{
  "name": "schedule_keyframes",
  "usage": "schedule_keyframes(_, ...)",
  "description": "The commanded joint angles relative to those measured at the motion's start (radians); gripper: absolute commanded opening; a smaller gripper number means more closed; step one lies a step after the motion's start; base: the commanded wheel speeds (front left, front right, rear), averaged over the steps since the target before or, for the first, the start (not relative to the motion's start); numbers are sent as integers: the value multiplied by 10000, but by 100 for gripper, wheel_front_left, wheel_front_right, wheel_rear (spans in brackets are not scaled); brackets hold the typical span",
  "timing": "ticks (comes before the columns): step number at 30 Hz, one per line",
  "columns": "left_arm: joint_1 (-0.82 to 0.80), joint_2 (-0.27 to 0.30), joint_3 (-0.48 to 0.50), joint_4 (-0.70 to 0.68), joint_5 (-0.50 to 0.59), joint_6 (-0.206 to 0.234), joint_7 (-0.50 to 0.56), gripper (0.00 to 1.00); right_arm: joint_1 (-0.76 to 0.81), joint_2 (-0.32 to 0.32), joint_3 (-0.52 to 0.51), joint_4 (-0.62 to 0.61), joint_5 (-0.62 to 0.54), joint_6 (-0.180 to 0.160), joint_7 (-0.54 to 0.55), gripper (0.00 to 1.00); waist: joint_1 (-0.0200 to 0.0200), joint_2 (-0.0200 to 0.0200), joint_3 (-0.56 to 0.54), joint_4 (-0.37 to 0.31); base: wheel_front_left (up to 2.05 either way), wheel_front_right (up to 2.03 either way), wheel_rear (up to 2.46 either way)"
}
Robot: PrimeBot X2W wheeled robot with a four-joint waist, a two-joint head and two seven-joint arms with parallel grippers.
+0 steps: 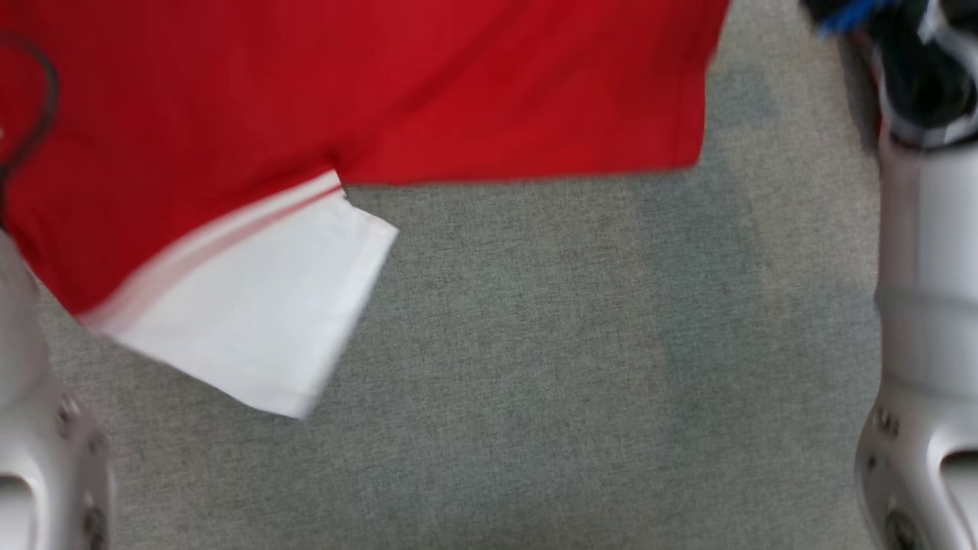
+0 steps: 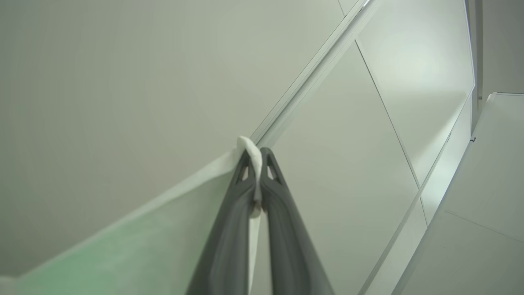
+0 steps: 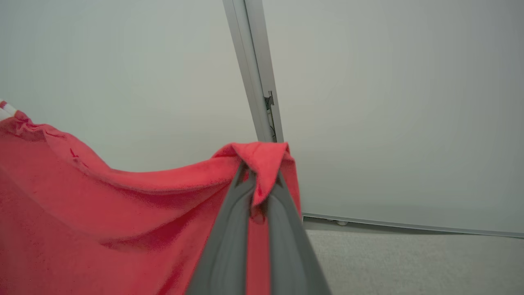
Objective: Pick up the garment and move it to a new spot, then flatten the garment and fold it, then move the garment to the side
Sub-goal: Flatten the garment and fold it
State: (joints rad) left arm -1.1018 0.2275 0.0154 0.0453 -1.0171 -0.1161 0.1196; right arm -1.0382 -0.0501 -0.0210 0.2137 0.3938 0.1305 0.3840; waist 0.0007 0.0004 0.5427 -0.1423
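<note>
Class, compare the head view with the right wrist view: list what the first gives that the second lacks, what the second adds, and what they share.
First: the broad white sleeve, and a pale forearm at each side.
Second: the right gripper shut on a red corner of the garment, with a wall and its metal strip behind.
Both: the red garment, its striped trim and the grey carpet.

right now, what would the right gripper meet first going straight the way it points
Beyond the red garment pinched in the right gripper, probably the pale wall at its grey upright strip; distance unclear.
</note>
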Motion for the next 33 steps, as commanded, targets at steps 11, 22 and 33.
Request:
schedule_keyframes(11,-3374,1431,-2675,275,-2,-162,-3553,0,-4405,-83,-20,3633,-1109,5,-4148,0,-7,-4,36,199,0,0,0)
schedule_keyframes(22,-395,1758,-4047,1747,-179,-165,-3845,0,-3060,-439,32,6798,-1712,5,-5461,0,-7,-4,451,535,0,0,0)
schedule_keyframes(33,4309,922,-5481,2304,-1953,-166,-3811,0,-255,-752,1359,8668,-817,4,-5314,0,-7,-4,-1366,952,0,0,0)
